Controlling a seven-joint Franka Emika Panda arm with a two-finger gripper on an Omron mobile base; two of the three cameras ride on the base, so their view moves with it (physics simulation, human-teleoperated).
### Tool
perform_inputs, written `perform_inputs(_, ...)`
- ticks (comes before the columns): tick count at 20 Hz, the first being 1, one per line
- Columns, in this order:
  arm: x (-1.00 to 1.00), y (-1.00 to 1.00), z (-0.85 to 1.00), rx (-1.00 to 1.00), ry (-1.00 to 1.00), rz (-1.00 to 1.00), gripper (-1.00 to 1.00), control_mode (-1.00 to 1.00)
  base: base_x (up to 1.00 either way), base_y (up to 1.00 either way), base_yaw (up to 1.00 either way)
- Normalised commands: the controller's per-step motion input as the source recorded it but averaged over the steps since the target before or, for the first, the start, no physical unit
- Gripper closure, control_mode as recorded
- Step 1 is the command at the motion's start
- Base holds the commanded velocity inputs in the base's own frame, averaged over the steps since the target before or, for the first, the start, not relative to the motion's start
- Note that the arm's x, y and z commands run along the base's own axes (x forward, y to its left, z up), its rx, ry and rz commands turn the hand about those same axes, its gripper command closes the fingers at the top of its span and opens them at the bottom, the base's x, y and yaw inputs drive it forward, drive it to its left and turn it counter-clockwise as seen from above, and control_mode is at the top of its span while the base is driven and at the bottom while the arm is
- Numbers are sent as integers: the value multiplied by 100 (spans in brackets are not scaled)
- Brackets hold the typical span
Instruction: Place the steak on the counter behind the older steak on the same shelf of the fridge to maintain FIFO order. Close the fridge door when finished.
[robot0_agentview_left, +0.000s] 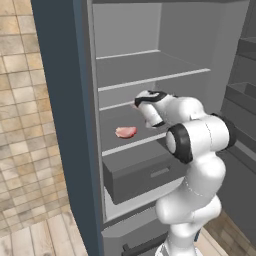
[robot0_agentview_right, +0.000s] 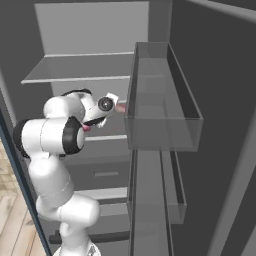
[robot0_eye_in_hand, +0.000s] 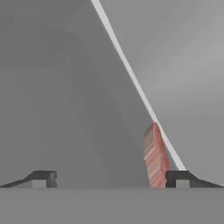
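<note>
on shelf (robot0_agentview_left: 145, 141), pink older steak (robot0_agentview_left: 126, 132), flat

In the left base view the arm's wrist covers the pincer and the back of the shelf (robot0_agentview_left: 131, 144), in the right base view a door bin (robot0_agentview_right: 162, 120) hides most of a pink steak (robot0_agentview_right: 120, 107), and the hand view's lower band cuts off the same steak (robot0_eye_in_hand: 154, 156).

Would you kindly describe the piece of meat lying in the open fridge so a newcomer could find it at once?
Start at the tall open fridge and go down past the bare grey shelves to the lowest shelf, just above the grey drawer. There, left of the robot's white arm, lies the steak. It is a small flat pink slab, a coloured thing against all the grey.
</note>
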Motion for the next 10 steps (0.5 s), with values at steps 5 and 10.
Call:
perform_inputs(5,-100,-1,66,0,-7,0,-100,-100,0,0,0)
perform_inputs(10,-100,0,70,0,0,0,-100,-100,0,0,0)
